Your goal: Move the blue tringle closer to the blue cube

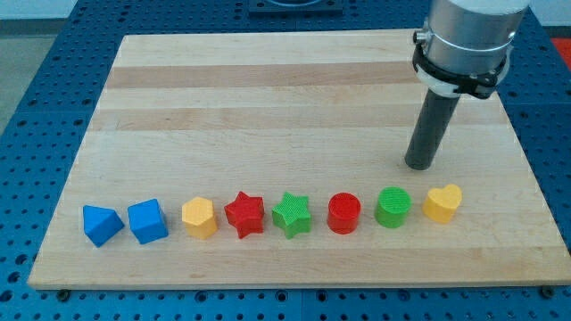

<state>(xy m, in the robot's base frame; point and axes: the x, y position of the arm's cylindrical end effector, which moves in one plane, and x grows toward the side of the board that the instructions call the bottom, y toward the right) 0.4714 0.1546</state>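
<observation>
No fingers here, just my tip [417,166], holding nothing near the board's [268,80] right edge. The blue triangle [101,225] sat at the bottom-left corner, just beside the blue cube [147,221]. Crossing over, I could've clipped the green cylinder [393,207].

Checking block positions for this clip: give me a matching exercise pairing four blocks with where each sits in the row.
Things:
1. blue triangle
2. yellow heart
3. red star
4. green cylinder

Places:
A. between yellow hexagon and green star
B. row's end at view's left, beside blue cube
C. row's end at view's right
D. just below my tip

Pairs: 1-B, 2-C, 3-A, 4-D
</observation>
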